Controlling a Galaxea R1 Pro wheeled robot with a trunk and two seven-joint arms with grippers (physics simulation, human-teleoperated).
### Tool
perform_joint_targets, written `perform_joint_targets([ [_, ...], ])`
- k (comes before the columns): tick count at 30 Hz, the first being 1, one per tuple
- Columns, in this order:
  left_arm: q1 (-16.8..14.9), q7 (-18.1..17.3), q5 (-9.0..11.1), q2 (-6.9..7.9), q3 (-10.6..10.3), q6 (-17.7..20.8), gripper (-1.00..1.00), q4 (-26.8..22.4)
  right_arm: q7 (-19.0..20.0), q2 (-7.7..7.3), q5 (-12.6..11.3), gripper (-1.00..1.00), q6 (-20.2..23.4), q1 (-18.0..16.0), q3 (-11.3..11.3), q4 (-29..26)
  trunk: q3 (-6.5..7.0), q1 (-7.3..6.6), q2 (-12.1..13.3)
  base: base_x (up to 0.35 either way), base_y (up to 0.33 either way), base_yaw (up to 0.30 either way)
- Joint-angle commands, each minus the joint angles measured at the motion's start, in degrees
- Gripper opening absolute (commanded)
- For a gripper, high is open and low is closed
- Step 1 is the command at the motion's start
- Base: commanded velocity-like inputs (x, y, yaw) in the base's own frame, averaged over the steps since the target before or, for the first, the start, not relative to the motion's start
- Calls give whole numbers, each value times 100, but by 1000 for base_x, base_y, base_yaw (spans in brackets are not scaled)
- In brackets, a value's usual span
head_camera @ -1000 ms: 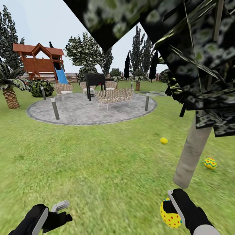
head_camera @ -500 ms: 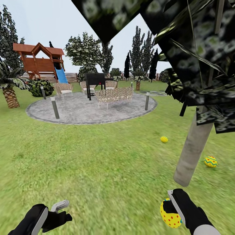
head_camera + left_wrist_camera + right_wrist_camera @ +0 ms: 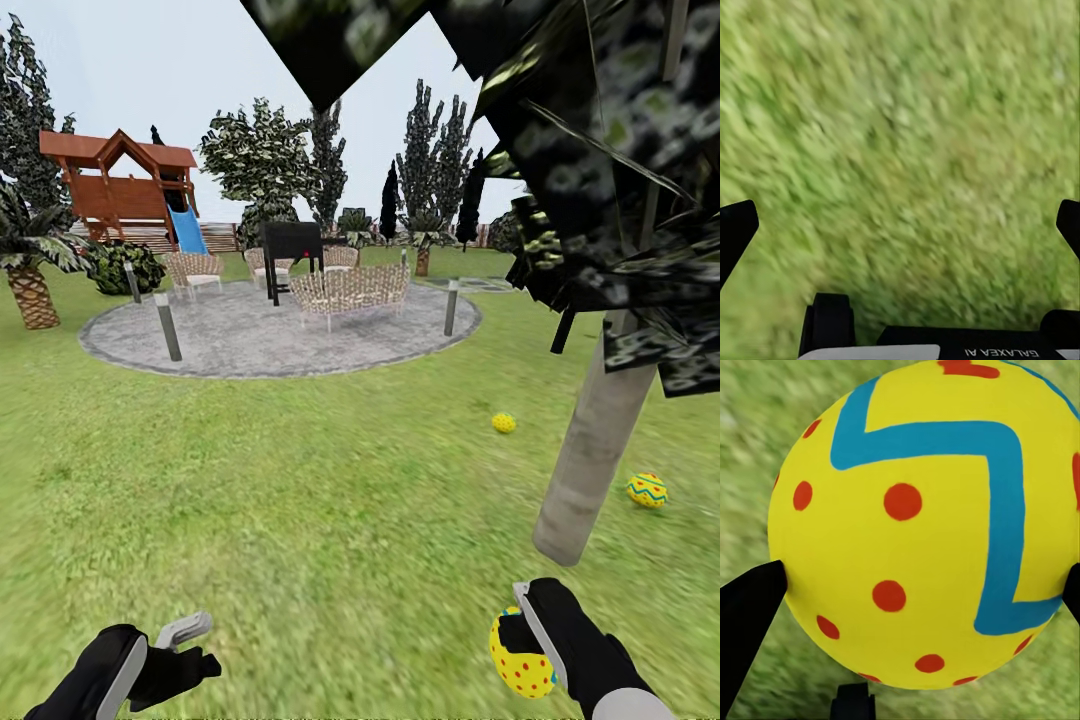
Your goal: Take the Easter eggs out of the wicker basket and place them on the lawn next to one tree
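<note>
My right gripper (image 3: 522,640), clamped on an egg (image 3: 520,655), hangs just short of the tree (image 3: 590,455); left gripper (image 3: 190,645) gapes empty.

A round grey paved circle (image 3: 250,345) lies far across the scene. On it stand pale woven garden chairs (image 3: 348,292), a black grill (image 3: 291,245) and short grey bollard posts (image 3: 168,327). At the far left rise a red-brown wooden playhouse with a blue slide (image 3: 125,185) and a short scaly-trunked palm (image 3: 32,290).
</note>
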Motion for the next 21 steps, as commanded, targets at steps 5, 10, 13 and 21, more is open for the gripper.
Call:
perform_joint_targets([
  [5, -3, -33, -12, -2, 15, 27, 100, -8, -7, 0, 8, -100, 25, -3, 3, -6, -96, 110, -205, 0, 0, 0],
  [10, -3, -32, -12, -2, 15, 27, 100, -13, -9, 0, 8, -100, 25, -4, 3, -6, -186, 220, -405, 0, 0, 0],
  [13, -3, -30, -12, -2, 15, 27, 100, -13, -7, 0, 8, -100, 25, -3, 3, -6, -240, 285, -526, 0, 0, 0],
  [21, -3, -29, -12, -2, 8, 27, 100, -13, -9, 0, 8, -100, 25, -3, 3, -6, -383, 461, -847, 0, 0, 0],
])
